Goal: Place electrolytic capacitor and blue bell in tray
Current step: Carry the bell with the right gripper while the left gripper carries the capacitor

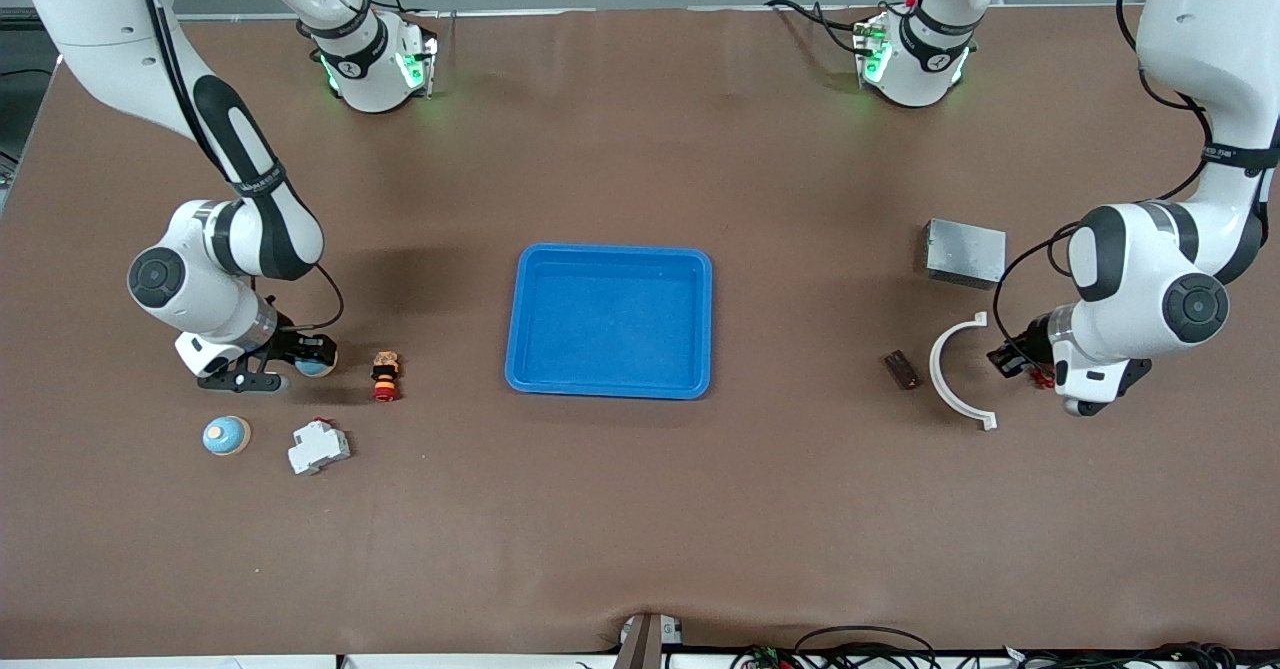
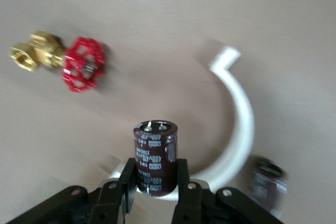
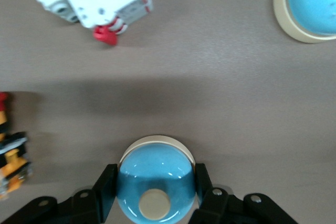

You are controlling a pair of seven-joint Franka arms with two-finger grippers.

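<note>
Two grippers are each holding a task item, and we are seeing both low at their own ends of the table. The left gripper (image 2: 156, 182) is clamping its fingers (image 2: 128, 179) on the dark brown electrolytic capacitor (image 2: 155, 156), which is standing upright between them; just under and beside it a white curved bracket (image 1: 958, 371) is lying on the table, with a brass valve with a red handwheel (image 2: 63, 64) nearby and a small dark block (image 1: 902, 369) close to the bracket. A grey metal box (image 1: 965, 252) is sitting near this gripper, farther from the front camera. The right gripper (image 3: 156, 195) is closing its fingers (image 3: 105, 187) around the blue bell (image 3: 156, 184), gripping the dome from both sides. Beside it we are seeing a second blue bell (image 1: 225, 435) and a white circuit breaker (image 1: 318, 446), both nearer the front camera, and an orange-and-red push button (image 1: 385, 375) just toward the tray. The blue tray (image 1: 610, 254) is lying between the two grippers, well apart from each, with nothing in it.
</note>
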